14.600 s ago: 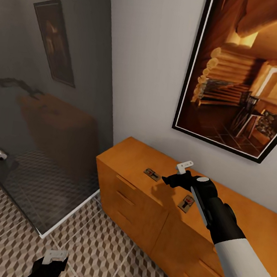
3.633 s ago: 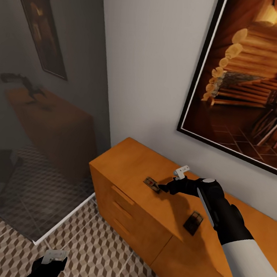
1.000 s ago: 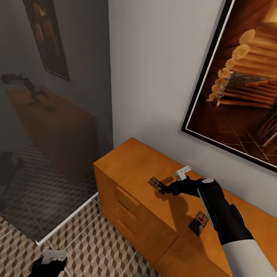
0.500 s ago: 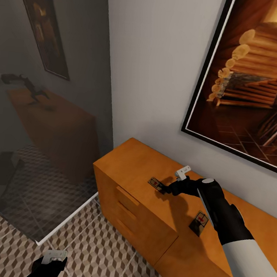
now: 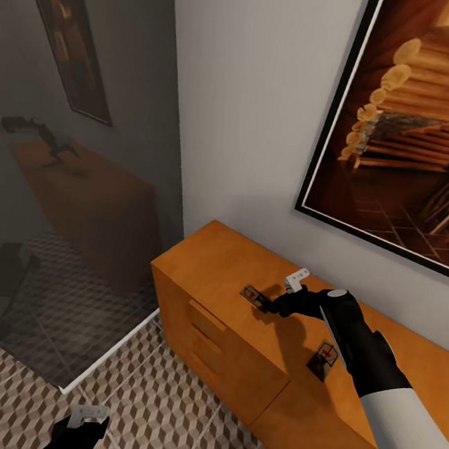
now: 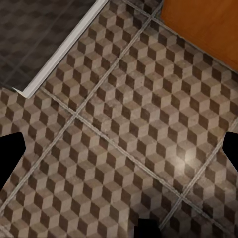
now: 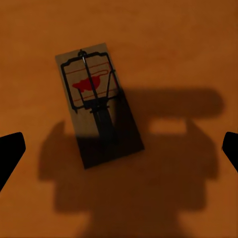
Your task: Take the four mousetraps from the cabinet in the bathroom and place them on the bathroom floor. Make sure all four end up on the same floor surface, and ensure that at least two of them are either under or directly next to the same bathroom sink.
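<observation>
Two mousetraps lie on top of the orange-brown cabinet (image 5: 220,322). One mousetrap (image 5: 252,296) sits near its left end, and the other mousetrap (image 5: 322,358) lies further right beside my right forearm. My right gripper (image 5: 271,305) hovers just over the left one. In the right wrist view that mousetrap (image 7: 96,114) lies flat on the wood, partly in shadow, and the right gripper (image 7: 119,151) is open with its fingertips (image 7: 10,153) wide apart. My left gripper (image 5: 83,428) hangs low over the bathroom floor (image 5: 161,412), open and empty (image 6: 121,153).
A smoked glass shower screen (image 5: 67,199) with a white curb (image 5: 108,354) stands left of the cabinet. Darker shower tray tiles (image 6: 29,29) lie behind the curb (image 6: 64,49). A large framed picture (image 5: 416,135) hangs on the wall above the cabinet.
The head view has shifted slightly. My right gripper stays over the same left mousetrap, and both mousetraps lie where they were half a second ago.
</observation>
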You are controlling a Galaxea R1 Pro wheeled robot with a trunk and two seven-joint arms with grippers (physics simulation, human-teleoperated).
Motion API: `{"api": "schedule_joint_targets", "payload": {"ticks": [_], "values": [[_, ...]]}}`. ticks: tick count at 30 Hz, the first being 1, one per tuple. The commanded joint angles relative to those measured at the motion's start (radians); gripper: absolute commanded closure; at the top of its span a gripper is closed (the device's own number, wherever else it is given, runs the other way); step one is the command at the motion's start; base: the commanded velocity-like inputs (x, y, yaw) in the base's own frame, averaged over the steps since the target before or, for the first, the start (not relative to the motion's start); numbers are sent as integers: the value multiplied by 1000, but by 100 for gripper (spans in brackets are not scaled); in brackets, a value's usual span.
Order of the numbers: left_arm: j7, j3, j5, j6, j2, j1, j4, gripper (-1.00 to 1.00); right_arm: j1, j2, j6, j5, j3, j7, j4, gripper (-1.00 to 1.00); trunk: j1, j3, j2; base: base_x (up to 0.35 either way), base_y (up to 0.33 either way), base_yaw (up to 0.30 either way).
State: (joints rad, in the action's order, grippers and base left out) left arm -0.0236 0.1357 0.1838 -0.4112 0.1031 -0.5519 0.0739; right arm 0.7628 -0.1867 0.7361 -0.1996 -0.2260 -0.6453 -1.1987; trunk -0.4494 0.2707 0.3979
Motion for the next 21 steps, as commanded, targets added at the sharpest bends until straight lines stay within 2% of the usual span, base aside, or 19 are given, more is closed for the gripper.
{"api": "schedule_joint_targets", "payload": {"ticks": [1, 21], "values": [[-2, 8, 9, -7, 0, -2, 4, -100, 1, -1, 2, -11, -1, -8, -1, -100, -1, 3, 2, 0, 0, 0], [-2, 8, 9, -7, 0, -2, 4, -100, 1, 0, 2, -11, -1, -8, -1, -100, -1, 31, 2, 0, 0, 0]]}}
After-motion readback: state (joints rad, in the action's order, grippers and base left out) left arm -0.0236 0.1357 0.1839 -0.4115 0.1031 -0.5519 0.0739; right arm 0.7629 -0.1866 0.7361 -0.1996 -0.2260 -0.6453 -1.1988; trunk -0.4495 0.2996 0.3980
